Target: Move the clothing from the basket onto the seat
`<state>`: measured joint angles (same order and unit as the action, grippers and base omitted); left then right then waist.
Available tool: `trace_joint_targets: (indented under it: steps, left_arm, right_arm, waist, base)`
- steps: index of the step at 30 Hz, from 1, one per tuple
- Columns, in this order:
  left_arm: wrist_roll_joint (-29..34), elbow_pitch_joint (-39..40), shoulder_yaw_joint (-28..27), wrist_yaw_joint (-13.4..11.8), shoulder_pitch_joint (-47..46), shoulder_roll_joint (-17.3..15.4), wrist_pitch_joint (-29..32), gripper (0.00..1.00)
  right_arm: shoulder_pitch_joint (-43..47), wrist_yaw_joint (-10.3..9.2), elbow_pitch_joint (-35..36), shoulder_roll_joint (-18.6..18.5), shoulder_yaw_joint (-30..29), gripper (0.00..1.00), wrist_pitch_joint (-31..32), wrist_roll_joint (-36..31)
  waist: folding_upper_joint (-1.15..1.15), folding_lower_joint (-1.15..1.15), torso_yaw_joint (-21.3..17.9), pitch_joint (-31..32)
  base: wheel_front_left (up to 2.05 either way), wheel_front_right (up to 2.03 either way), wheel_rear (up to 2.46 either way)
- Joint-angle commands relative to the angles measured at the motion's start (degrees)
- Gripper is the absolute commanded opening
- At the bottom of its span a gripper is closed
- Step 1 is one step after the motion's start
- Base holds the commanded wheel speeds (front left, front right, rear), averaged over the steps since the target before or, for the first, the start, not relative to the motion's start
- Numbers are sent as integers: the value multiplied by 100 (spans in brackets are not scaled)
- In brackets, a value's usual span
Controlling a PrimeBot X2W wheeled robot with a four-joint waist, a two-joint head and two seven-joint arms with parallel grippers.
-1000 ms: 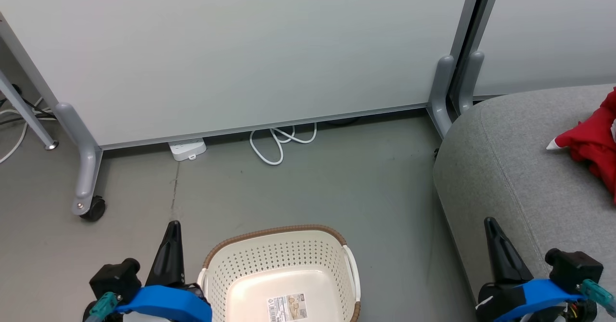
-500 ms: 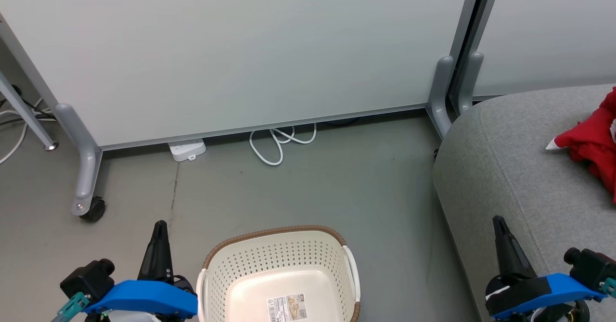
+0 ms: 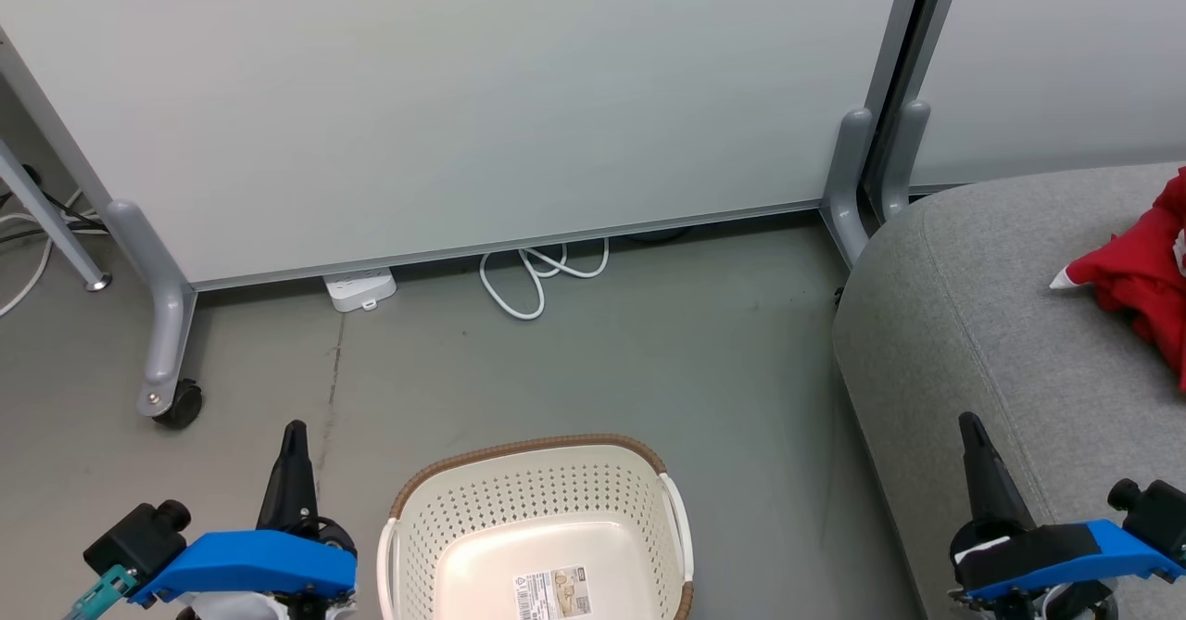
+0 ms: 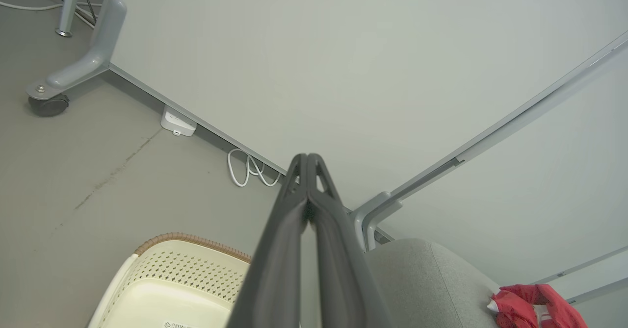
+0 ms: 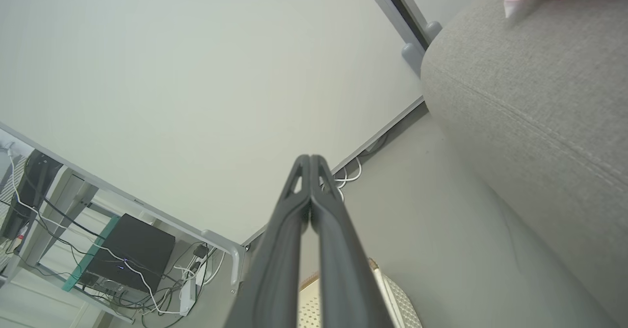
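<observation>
I saw red, white-trimmed clothing (image 3: 1144, 291) crumpled on the grey seat (image 3: 964, 323). The cream basket (image 3: 528, 495) had an unreadable label (image 3: 554, 592). The left gripper (image 3: 295, 429) and right gripper (image 3: 969, 421) were clenched empty.

no legible text, brand, number or sign anywhere; one printed label (image 3: 553, 592) stuck flat on the floor of the basket (image 3: 528, 495), cut off by the lower edge of the head view; barcode stripes along its left part, a small triangle-like symbol at its upper left corner, a beige picture panel at upper right, rows of fine dark print, all too small to read; top edge of the same label at the bottom of the left wrist view, equally unreadable
</observation>
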<state>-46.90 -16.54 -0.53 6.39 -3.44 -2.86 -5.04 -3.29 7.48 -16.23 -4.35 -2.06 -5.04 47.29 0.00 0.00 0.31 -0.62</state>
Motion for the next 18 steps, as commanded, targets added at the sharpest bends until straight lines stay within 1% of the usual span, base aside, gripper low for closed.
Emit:
trace_joint_targets:
  steps: [1,18]
  left_arm:
    - [-158,93,-41,30,-158,-4,34,0]
    - [-1398,144,-205,59,-212,-4,354,0]
  right_arm:
    - [-177,1,90,-2,-31,0,33,172]
    - [-223,2,135,42,-153,0,356,1395]
  waist:
    - [0,0,0,1]
    - [0,0,-7,10]
  base:
    - [0,0,0]
    - [0,0,0]
